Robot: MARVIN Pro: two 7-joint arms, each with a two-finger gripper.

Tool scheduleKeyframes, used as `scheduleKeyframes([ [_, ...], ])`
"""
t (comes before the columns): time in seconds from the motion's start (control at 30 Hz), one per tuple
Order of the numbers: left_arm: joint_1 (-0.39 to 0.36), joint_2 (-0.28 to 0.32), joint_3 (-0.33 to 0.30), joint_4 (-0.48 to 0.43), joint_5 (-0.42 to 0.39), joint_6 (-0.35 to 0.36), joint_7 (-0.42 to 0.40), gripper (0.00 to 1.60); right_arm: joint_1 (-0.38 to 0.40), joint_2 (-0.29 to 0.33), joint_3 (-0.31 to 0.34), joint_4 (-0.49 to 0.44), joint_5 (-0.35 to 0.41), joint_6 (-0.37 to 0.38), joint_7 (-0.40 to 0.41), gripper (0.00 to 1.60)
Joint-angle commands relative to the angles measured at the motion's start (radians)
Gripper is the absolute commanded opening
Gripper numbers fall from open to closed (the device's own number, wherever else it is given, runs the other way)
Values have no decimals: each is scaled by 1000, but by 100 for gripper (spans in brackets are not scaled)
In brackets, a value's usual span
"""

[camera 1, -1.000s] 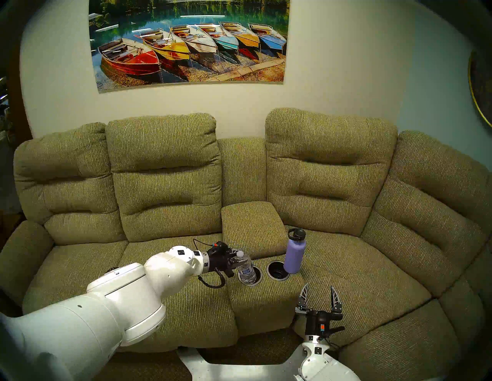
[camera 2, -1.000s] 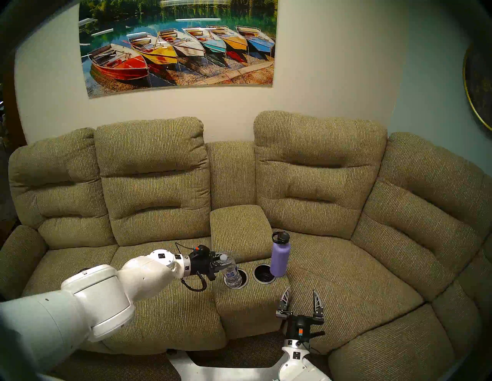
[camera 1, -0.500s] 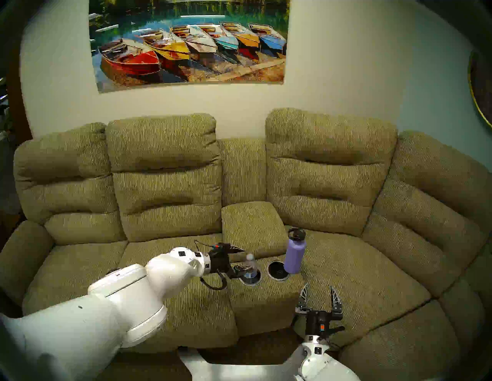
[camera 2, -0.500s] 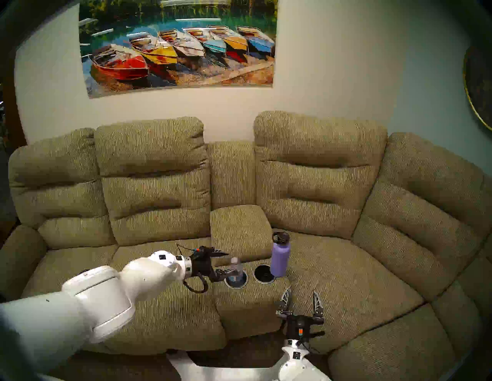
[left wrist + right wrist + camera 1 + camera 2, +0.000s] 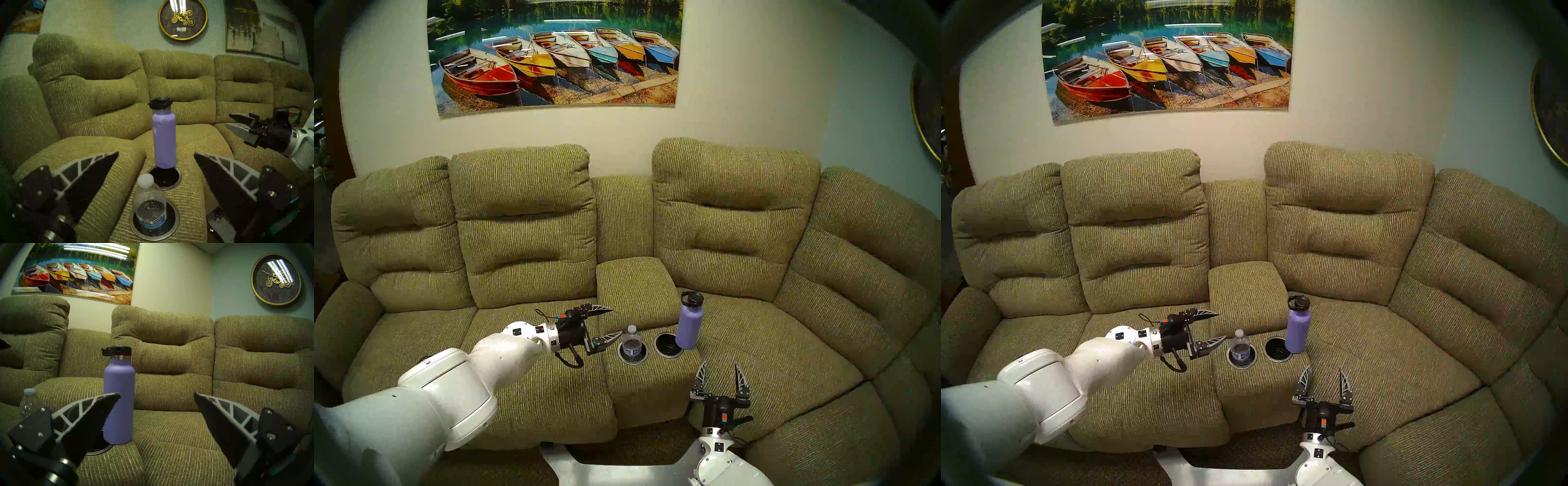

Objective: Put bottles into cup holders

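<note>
Water bottle (image 5: 632,341) seated upright in left cup holder (image 5: 622,357). Left gripper (image 5: 608,322) spread, empty, just beside it. Right gripper (image 5: 720,376) spread, empty. Lavender flask (image 5: 689,324) stands beside the empty holder (image 5: 668,345) (soft cushion): a glancing finger likely topples it.

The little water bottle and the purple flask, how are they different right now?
The water bottle is clear plastic with a white cap; the purple flask is solid-coloured with a black lid. The water bottle is shorter. It sits down in a cup holder, while the flask stands on the sofa fabric beside the empty cup holder. Both stand upright, untouched.
</note>
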Motion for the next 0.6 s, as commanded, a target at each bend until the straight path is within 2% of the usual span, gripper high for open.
scheduleKeyframes([
  [0.0, 61, 70, -13, -123, -43, -42, -96, 160, 63, -35, -21, -16, -17, 7, 17, 160],
  [0.23, 93, 107, -8, -204, -52, -47, -70, 160, 152, -96, -24, -6, -18, 63, 41, 160],
  [0.53, 132, 159, -3, -309, -66, -47, -44, 160, 262, -166, -11, 48, -13, 180, 81, 160],
  [0.57, 136, 164, -3, -319, -67, -46, -42, 160, 253, -172, 3, 34, -13, 194, 87, 160],
])
